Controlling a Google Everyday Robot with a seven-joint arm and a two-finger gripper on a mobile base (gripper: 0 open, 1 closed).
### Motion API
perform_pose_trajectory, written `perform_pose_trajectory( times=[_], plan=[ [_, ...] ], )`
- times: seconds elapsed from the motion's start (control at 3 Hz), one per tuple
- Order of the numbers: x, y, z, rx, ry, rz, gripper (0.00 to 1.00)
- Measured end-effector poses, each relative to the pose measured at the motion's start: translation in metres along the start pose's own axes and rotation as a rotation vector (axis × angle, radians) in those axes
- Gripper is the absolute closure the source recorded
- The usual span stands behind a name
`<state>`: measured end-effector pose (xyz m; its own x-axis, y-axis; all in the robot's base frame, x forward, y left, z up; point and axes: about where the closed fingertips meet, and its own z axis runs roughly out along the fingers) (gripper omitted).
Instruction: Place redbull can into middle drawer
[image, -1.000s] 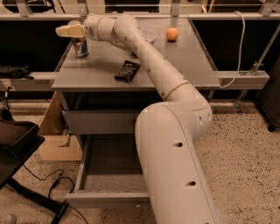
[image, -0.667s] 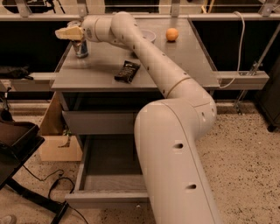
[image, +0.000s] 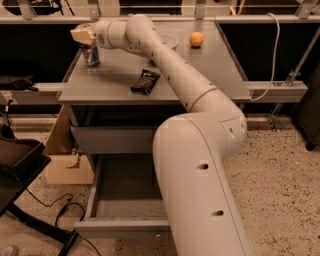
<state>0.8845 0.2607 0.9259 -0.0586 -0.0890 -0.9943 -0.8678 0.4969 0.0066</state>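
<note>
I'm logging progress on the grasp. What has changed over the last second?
The claw has partly closed. The claw is over the top of the can at the back left corner of the table, as before. The can, snack bar, orange and open drawer have not moved.

Grey table (image: 210, 67) bearing redbull can (image: 91, 56) at left rear beneath gripper (image: 86, 45), snack bar (image: 145, 81), bowl (image: 170, 40), orange (image: 196, 39)

We see the gripper (image: 84, 37) sitting over the redbull can (image: 91, 56), hiding the can's top. The arm (image: 200, 165) covers the right part of the open middle drawer (image: 120, 192) and most of the white bowl (image: 171, 40).
</note>
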Motion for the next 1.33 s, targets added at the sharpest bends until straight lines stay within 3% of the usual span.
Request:
perform_pose_trajectory(
  times=[0.33,0.67,1.0,1.33],
  plan=[
    [0.000,0.000,0.000,0.000,0.000,0.000,0.86],
    [-0.004,0.001,-0.002,-0.005,-0.003,-0.006,1.00],
    [-0.013,0.003,-0.007,-0.016,-0.010,-0.021,1.00],
    [-0.054,0.018,-0.047,-0.009,-0.012,-0.089,1.00]
  ],
)
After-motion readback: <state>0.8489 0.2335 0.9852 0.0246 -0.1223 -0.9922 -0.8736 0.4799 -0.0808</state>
